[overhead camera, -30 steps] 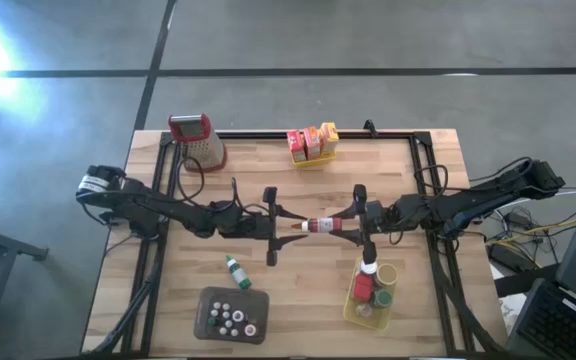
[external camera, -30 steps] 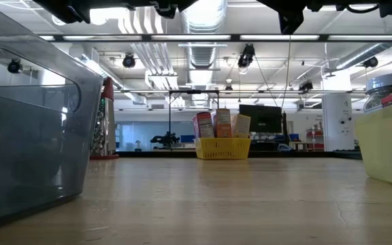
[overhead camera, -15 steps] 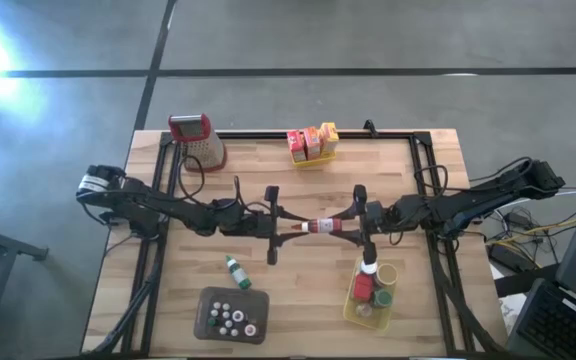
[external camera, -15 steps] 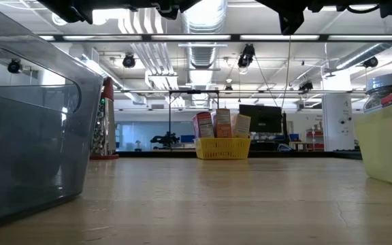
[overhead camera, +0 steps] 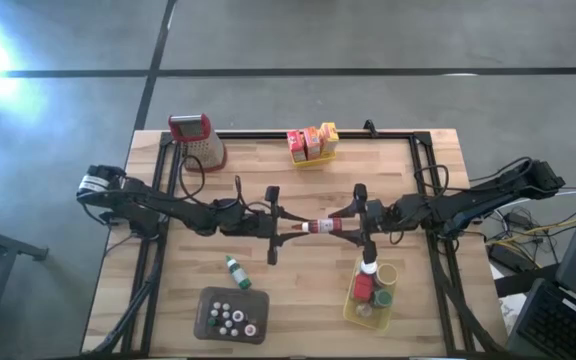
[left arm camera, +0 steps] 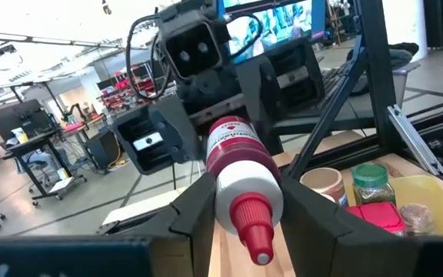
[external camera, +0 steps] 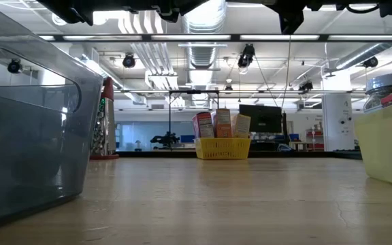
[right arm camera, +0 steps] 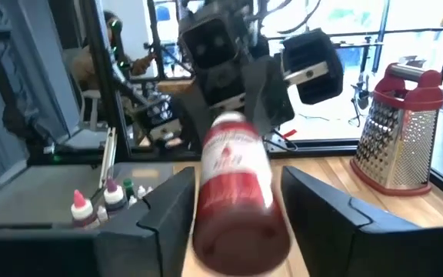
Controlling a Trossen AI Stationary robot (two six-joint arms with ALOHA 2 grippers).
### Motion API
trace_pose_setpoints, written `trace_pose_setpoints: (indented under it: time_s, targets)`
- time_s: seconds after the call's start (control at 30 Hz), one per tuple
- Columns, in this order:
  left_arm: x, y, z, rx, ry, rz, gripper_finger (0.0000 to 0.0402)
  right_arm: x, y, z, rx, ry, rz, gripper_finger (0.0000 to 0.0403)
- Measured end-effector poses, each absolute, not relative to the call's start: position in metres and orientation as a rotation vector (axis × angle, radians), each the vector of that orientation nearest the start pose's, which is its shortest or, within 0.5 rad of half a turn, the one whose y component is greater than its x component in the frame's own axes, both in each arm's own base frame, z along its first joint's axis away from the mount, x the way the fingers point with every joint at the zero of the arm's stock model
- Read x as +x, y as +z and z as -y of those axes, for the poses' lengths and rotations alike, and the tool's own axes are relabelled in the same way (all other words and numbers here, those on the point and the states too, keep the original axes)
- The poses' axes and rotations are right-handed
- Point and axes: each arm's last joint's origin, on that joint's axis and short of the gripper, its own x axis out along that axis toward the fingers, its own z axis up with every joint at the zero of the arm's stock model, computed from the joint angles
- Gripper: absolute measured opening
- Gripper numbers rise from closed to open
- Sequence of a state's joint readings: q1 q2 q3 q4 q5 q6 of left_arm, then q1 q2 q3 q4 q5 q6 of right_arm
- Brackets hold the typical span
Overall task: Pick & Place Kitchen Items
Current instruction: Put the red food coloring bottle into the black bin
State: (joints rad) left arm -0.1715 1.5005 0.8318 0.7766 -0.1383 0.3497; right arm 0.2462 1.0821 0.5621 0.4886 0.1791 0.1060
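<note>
The red sauce bottle (overhead camera: 321, 226) hangs in the air over the middle of the table (overhead camera: 298, 185), lying flat between 2 claws. It could drop if one lets go too soon. The left claw (overhead camera: 286, 228) pinches the cap end. The right claw (overhead camera: 349, 228) cups the base, fingers looking loose. Both arms reach inward.

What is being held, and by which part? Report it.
The sauce bottle, in mid-air. The left pincer clamps its white nozzle end; the right pincer is at its base end, where a grip cannot be told.
</note>
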Motion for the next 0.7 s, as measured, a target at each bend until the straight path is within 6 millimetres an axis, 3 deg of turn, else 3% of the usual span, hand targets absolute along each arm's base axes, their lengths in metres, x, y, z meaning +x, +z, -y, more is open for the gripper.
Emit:
trace_pose_setpoints:
  time_s: [0.3, 0.5, 0.7]
  targets:
    - [0.322, 0.27, 0.052, 0.34, -0.022, 0.07, 0.0126, 0.221, 0.271, -0.05, 0.116, 0.053, -0.055, 0.0271]
    - [0.314, 0.28, 0.05, 0.281, -0.047, -0.106, 0.0127, 0.185, 0.294, -0.038, 0.077, -0.03, -0.193, 0.032]
    - [0.304, 0.299, 0.049, 0.166, -0.055, -0.456, 0.0127, 0.14, 0.314, -0.023, 0.016, -0.171, -0.293, 0.0345]
